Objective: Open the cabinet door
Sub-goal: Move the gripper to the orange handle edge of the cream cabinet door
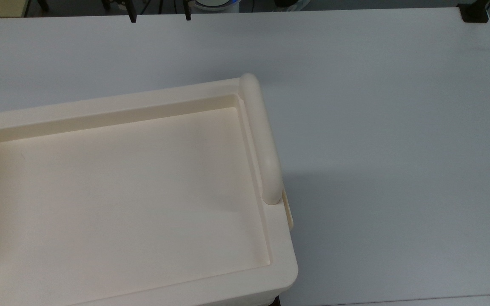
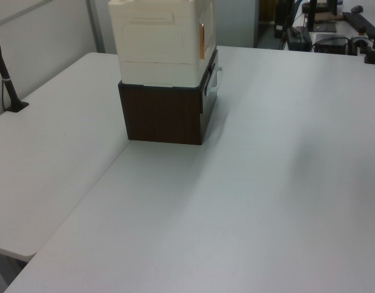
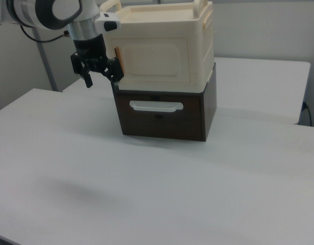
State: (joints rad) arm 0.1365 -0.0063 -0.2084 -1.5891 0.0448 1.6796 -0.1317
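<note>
Tool (image 3: 101, 75) hanging at the right view's left of the cabinet (image 3: 164, 48), level with the door's left edge, fingers (image 3: 87, 78) spread apart, gripping nothing. Cabinet door (image 3: 155, 64) sitting closed on the cabinet's front face, brownish fittings along the edge nearest the tool. Cabinet resting on a dark brown wooden drawer unit (image 3: 169, 116), whose white pull handle (image 3: 156, 106) is lying just below the door. Rounded bar handle (image 1: 264, 140) running along the cabinet's recessed top at the top view's right. All standing on the white bench (image 3: 162, 189).
</note>
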